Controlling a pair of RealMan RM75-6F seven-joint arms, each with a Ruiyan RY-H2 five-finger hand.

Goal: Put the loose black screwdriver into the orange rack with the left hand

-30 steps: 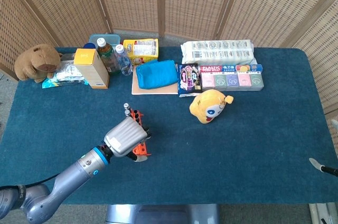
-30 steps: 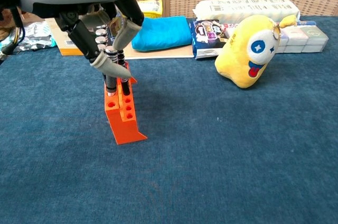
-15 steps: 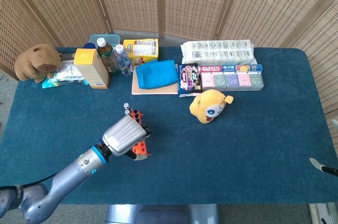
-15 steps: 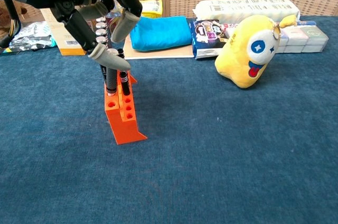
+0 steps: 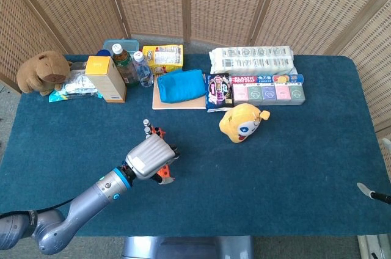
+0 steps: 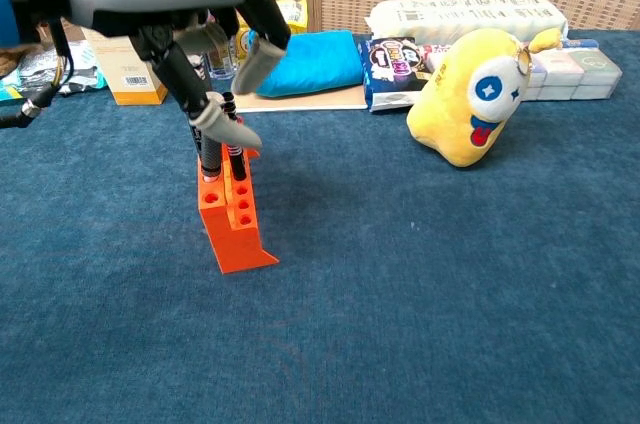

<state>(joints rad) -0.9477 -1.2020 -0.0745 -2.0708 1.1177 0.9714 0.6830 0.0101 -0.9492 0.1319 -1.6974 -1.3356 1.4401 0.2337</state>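
Counter (image 5: 293, 167) in blue cloth carries everything. Left hand (image 6: 215, 74) hangs over the orange rack (image 6: 233, 219), fingers spread, gripping nothing I can make out. Black screwdriver (image 6: 236, 149) stands upright in a rack hole beside other drivers, so it looks seated. Best to lift the hand straight up, since a sideways drag could snag the handles or tip the rack. Yellow plush (image 6: 475, 94) sits well apart to the right; blue pouch (image 5: 181, 85), boxes and bottles line the far edge, none obstructing. Right hand is just in sight at the right edge.
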